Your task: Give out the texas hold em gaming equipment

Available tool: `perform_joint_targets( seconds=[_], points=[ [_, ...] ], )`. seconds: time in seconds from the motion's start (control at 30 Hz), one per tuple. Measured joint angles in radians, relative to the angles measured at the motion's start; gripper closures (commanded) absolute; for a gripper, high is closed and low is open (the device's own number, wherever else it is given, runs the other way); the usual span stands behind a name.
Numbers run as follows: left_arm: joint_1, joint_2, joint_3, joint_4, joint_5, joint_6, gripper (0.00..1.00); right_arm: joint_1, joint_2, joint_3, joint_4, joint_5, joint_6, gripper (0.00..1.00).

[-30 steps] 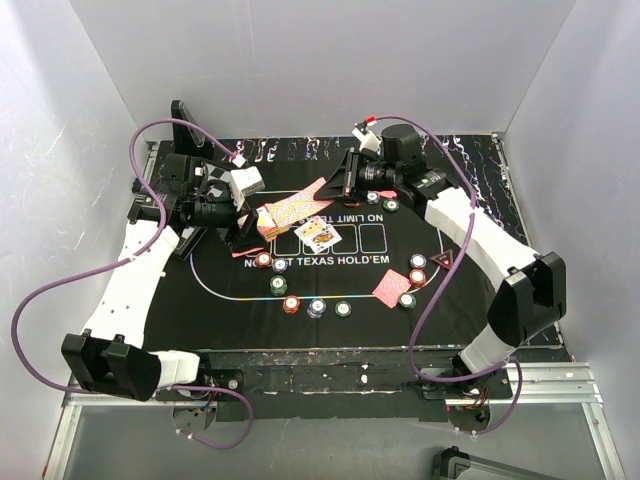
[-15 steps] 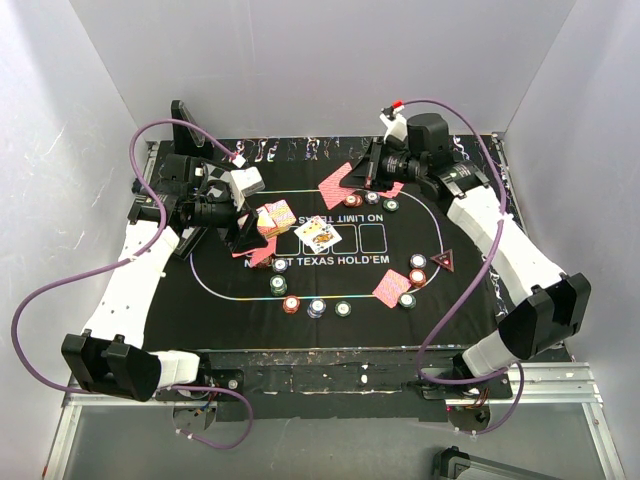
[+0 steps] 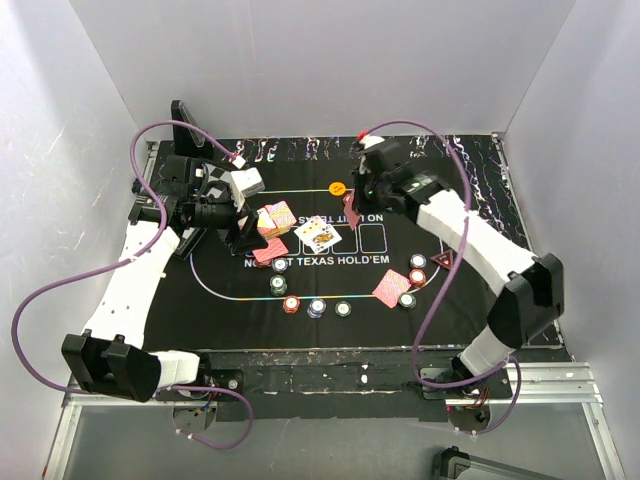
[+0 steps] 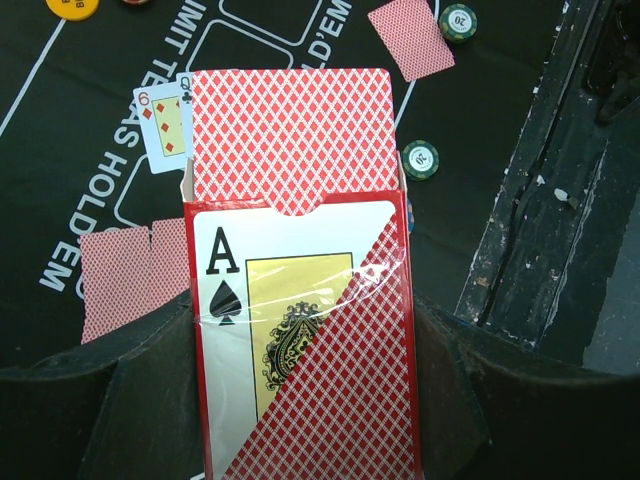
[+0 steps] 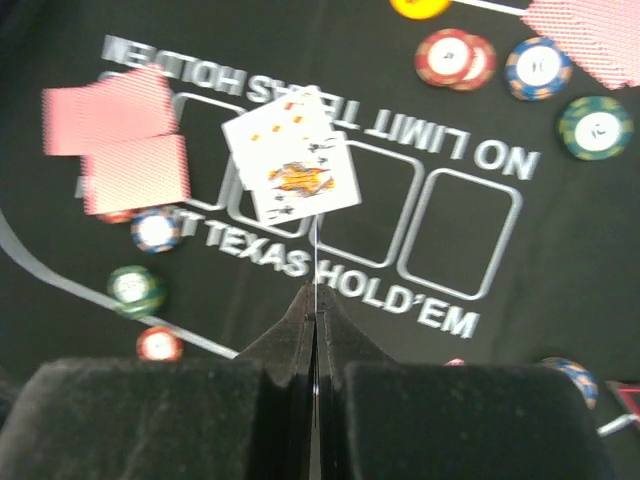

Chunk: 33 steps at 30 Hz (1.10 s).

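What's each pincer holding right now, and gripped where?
Left pincer: open card box, clamped across its lower side edges. Right pincer: a card seen edge-on, pinched at its near end.

poker chips [image 3: 317,307] 12 | yellow disc [image 3: 337,187] 1 | triangle marker [image 3: 441,261] 1

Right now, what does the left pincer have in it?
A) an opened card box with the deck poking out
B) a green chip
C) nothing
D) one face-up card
A: the left wrist view shows the left pincer clamping a red card box by its sides, ace of spades on its face, the red-backed deck poking out of its open top.
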Motion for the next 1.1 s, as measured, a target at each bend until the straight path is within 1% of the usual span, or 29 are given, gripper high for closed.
perform_joint_targets(
  seconds=[0.1,0.2,0.27,0.33,0.5,0.63,0.8,0.87,1.0,1.1],
  points=[
    [0.0,-0.002,0.0,-0.004,0.0,-0.008,1.0,0.084,0.074,0.002,-0.006,0.208,-0.087,0.99],
    [0.0,-0.004,0.0,-0.008,0.0,-0.023,1.0,0.169,0.19,0.011,0.005,0.426,-0.18,0.99],
    [0.003,-0.006,0.0,-0.015,-0.001,-0.03,1.0,0.213,0.274,0.015,0.027,0.538,-0.236,0.99],
    [0.011,-0.01,0.001,-0.023,0.0,-0.032,1.0,0.246,0.343,0.011,0.06,0.616,-0.29,0.99],
    [0.068,-0.013,0.009,-0.063,0.006,-0.03,1.0,0.284,0.4,-0.042,0.175,0.712,-0.384,0.99],
    [0.105,-0.013,0.021,-0.081,0.011,-0.022,1.0,0.307,0.423,-0.072,0.271,0.722,-0.407,0.99],
    [0.113,-0.014,0.022,-0.092,0.013,-0.015,1.0,0.346,0.48,-0.088,0.32,0.703,-0.406,0.98],
    [0.114,-0.014,0.022,-0.095,0.013,-0.014,1.0,0.36,0.5,-0.099,0.335,0.692,-0.406,0.92],
    [0.114,-0.014,0.024,-0.096,0.014,-0.011,1.0,0.381,0.505,-0.121,0.35,0.686,-0.406,0.67],
    [0.114,-0.014,0.024,-0.095,0.017,-0.011,1.0,0.381,0.499,-0.125,0.364,0.689,-0.407,0.57]
  ],
)
